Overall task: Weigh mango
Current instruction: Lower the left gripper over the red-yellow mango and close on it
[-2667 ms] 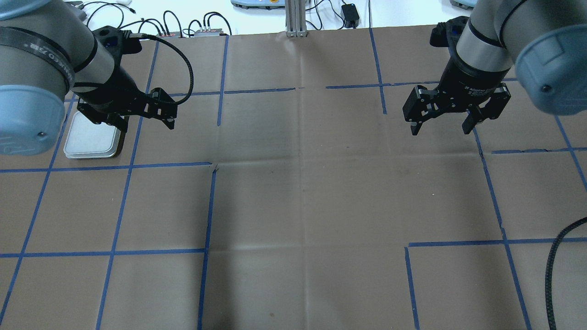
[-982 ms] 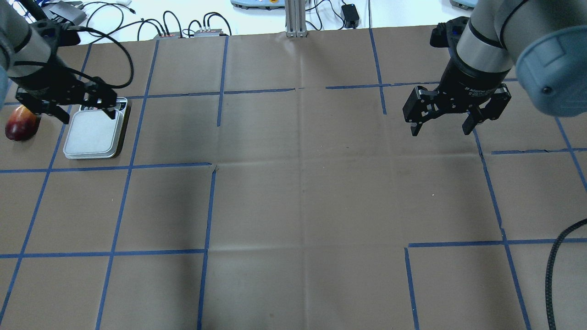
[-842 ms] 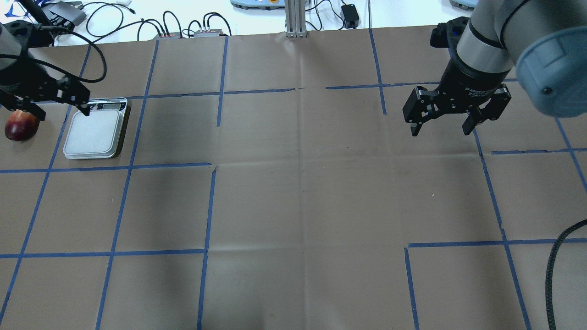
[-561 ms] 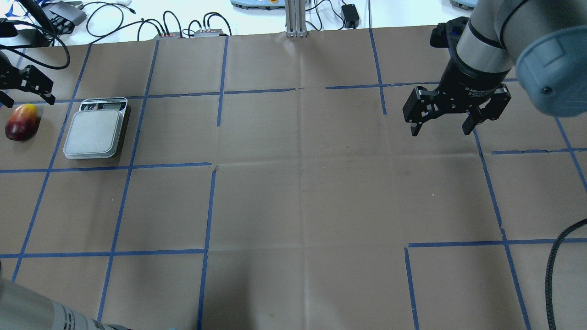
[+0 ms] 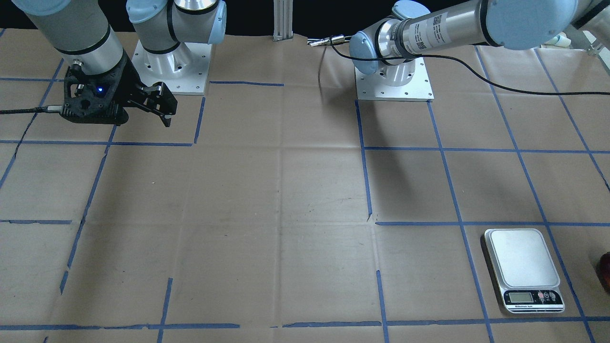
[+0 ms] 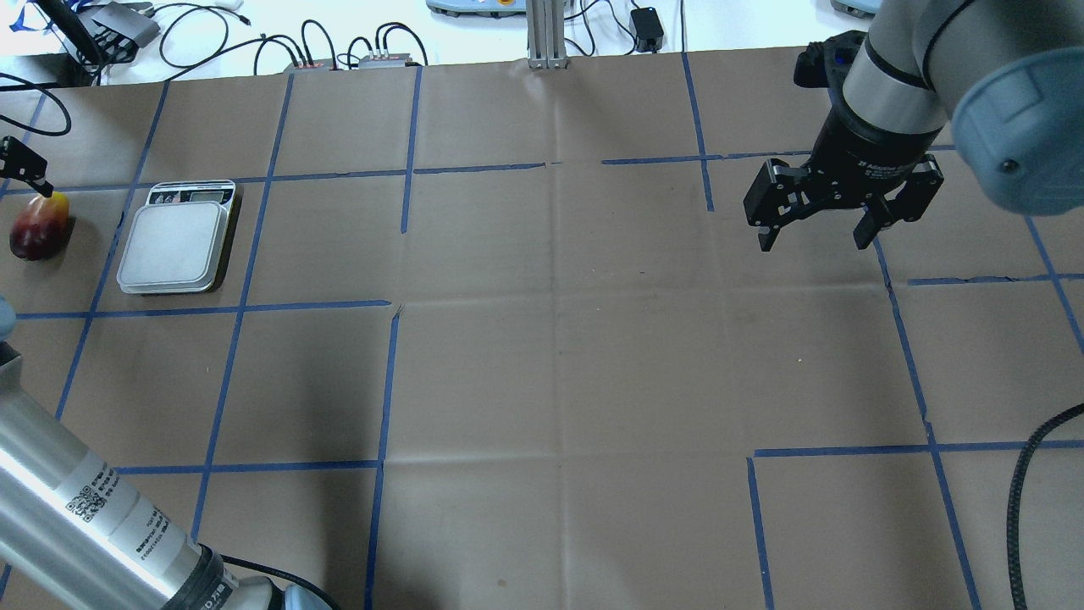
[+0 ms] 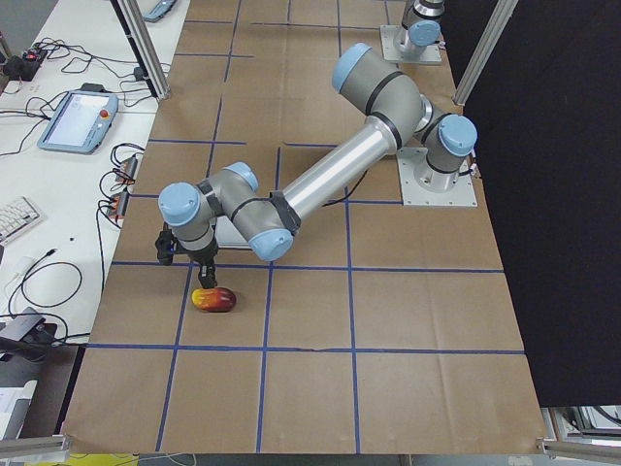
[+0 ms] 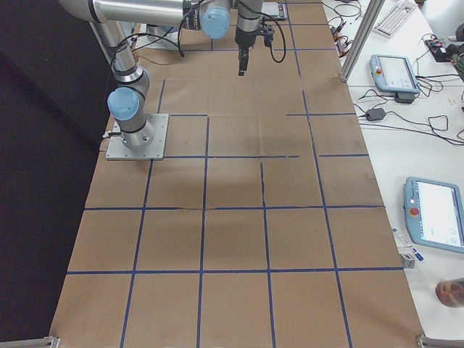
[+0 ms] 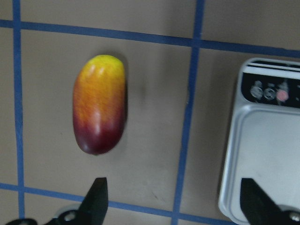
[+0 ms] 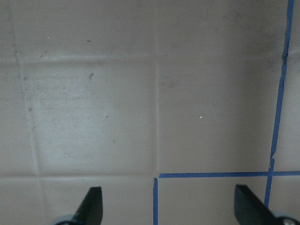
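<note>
The mango (image 6: 38,230) lies on the brown paper at the table's far left, dark red end toward me, yellow end away. It also shows in the left wrist view (image 9: 100,110) and the exterior left view (image 7: 214,300). The silver scale (image 6: 174,246) stands just right of it, platform bare. My left gripper (image 9: 173,206) is open and empty, hovering above the table between the mango and the scale (image 9: 267,154). In the overhead view only one of its fingers (image 6: 24,163) shows. My right gripper (image 6: 815,224) is open and empty, up at the far right.
My left forearm (image 6: 85,508) crosses the overhead view's near left corner. Cables and small boxes (image 6: 339,51) lie along the far edge beside an aluminium post (image 6: 546,34). Blue tape lines grid the paper.
My left gripper has swung left, from over the scale to beside the mango at the view's left edge, still open. The mango, the scale and my right arm have not moved.
</note>
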{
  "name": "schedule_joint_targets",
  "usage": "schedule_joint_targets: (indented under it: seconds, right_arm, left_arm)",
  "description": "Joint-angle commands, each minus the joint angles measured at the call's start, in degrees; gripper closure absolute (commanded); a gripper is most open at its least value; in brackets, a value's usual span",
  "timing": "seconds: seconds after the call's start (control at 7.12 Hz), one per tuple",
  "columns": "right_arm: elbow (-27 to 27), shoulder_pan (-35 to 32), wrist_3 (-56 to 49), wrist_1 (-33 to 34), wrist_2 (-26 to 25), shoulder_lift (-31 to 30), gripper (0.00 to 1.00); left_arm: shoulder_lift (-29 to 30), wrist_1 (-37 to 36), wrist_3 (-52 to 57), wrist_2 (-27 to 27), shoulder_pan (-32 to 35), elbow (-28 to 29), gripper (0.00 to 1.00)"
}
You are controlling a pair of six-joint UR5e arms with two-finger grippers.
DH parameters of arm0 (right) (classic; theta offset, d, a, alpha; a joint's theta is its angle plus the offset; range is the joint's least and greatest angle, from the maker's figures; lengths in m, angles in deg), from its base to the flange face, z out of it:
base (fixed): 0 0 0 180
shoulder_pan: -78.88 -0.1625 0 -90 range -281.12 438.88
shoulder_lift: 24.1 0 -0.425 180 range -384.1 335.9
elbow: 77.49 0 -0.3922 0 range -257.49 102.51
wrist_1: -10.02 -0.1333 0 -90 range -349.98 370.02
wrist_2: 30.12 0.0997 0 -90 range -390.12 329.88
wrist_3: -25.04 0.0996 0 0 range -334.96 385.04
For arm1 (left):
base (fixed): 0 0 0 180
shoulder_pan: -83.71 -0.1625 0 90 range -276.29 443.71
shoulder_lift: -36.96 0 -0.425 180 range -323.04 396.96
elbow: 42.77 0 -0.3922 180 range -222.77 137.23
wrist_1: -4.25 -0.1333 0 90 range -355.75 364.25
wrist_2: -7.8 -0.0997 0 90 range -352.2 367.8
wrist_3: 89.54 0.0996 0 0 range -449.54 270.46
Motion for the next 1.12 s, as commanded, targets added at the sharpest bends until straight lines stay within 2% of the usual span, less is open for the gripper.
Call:
schedule_joint_targets:
  seconds: [0.0, 0.28, 0.42, 0.56, 0.7, 0.84, 0.98]
  right_arm:
    - [0.0, 0.0, 0.0, 0.0, 0.0, 0.0, 0.00]
    - [0.0, 0.0, 0.0, 0.0, 0.0, 0.0, 0.00]
    - [0.0, 0.0, 0.0, 0.0, 0.0, 0.0, 0.00]
    - [0.0, 0.0, 0.0, 0.0, 0.0, 0.0, 0.00]
    - [0.0, 0.0, 0.0, 0.0, 0.0, 0.0, 0.00]
    - [0.0, 0.0, 0.0, 0.0, 0.0, 0.0, 0.00]
    - [0.0, 0.0, 0.0, 0.0, 0.0, 0.0, 0.00]
  left_arm:
    - [4.9, -1.6, 0.1, 0.0, -1.4, 3.6, 0.00]
    - [9.0, -0.9, 1.5, 0.0, -1.6, 6.4, 0.01]
    - [9.9, -0.7, 1.9, 0.0, -1.7, 6.5, 0.08]
    - [9.9, -0.6, 2.3, 0.0, -1.7, 6.7, 0.37]
    - [9.7, -0.3, 2.2, -0.1, -1.6, 7.0, 0.76]
    - [8.8, 0.6, 2.1, -0.5, -1.3, 6.6, 0.95]
    - [6.6, 3.2, 1.8, -0.8, -0.6, 5.8, 0.96]
